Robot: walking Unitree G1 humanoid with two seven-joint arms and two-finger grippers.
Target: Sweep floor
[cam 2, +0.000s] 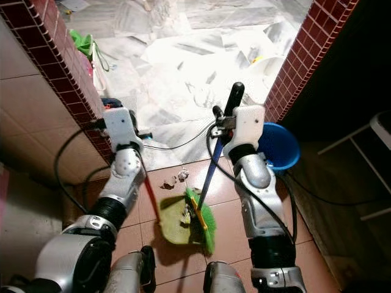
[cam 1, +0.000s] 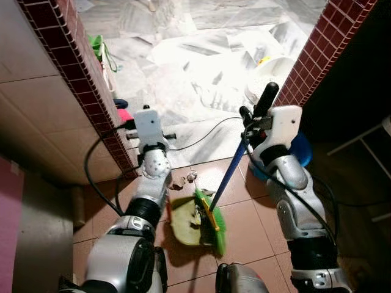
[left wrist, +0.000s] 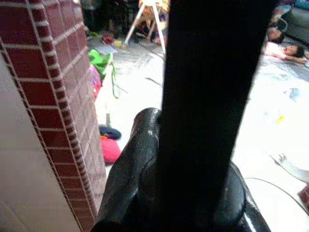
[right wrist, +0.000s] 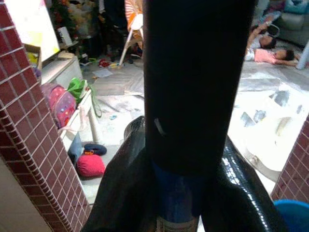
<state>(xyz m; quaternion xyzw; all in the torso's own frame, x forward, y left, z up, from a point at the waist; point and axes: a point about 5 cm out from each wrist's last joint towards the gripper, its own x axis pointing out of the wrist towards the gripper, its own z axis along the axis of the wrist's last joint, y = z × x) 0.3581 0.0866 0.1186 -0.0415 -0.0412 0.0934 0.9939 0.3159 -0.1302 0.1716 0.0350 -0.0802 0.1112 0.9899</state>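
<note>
Right gripper (cam 2: 215,124) clamped on broom (cam 2: 208,174) handle at mid-frame, green bristles at lower centre beside dustpan (cam 2: 172,223). Red dustpan handle in right eye view. Left gripper (left wrist: 193,145) clamped around black shaft.

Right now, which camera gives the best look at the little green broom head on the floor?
The right eye view: the green broom head lies whole against the dustpan. The left eye view shows the same, slightly further right in frame. The right wrist view catches the black and blue handle in the right hand.
</note>
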